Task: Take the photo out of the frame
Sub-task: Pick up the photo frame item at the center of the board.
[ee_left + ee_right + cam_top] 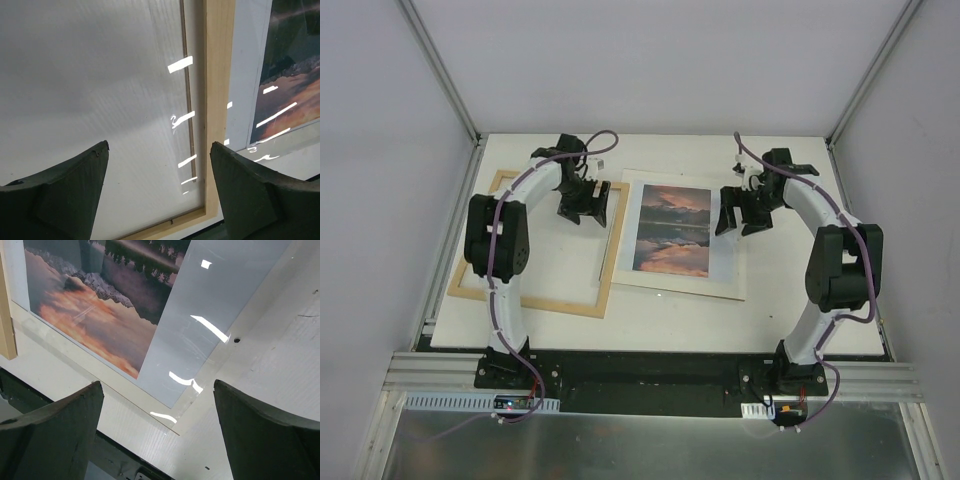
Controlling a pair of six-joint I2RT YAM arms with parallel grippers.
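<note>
The photo (672,229), a sunset mountain print on a pale border sheet, lies flat on the table right of the frame (536,300). The light wood frame lies flat at the left, its right rail (218,75) under my left gripper. My left gripper (584,211) is open and empty above that rail (157,150). My right gripper (741,222) is open and empty just above the photo's right edge. The right wrist view shows the photo (100,315) with a clear sheet (200,385) reaching past its corner.
The white tabletop (790,320) ends at a black strip along the near edge (650,365). Grey enclosure walls (380,150) stand on three sides. Both arms arch over the table, left (498,240) and right (840,265).
</note>
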